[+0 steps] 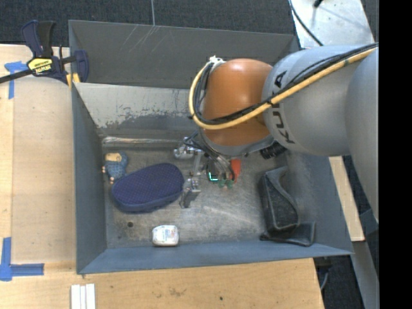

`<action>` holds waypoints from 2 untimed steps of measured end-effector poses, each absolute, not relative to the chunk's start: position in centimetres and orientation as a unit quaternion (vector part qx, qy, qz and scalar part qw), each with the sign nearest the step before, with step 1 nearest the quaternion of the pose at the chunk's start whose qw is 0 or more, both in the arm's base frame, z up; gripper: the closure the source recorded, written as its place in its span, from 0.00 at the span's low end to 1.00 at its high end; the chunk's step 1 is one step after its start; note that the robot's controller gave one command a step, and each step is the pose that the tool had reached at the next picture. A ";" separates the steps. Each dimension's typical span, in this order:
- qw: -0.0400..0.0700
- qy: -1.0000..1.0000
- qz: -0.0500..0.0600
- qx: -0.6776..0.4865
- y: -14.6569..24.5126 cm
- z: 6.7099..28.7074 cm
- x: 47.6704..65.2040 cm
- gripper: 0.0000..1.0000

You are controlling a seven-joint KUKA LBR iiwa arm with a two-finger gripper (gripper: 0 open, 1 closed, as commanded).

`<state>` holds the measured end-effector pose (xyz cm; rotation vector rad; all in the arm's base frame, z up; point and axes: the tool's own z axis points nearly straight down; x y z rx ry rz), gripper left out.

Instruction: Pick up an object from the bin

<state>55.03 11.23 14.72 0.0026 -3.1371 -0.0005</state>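
Note:
My gripper [187, 172] hangs low in the middle of the bin, under the arm's orange cover, and it is open. One metal finger [183, 150] points toward the back and the other finger [191, 194] toward the front. The right end of a dark blue oval pouch [147, 187] lies just beside them; I cannot tell if they touch it. Nothing is held between the fingers. A small red thing [235, 167] shows just right of the gripper, partly hidden by the wrist.
A small blue and tan figure [116, 166] lies by the left wall. A white, rounded little object [165, 235] sits near the front wall. A black wedge-shaped thing [282, 208] fills the right front corner. The arm covers the back right of the bin.

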 end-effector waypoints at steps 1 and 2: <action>-0.007 -0.996 0.000 0.090 14.7 7.3 56.1 0.00; -0.014 -0.996 -0.003 0.089 14.9 7.8 56.4 1.00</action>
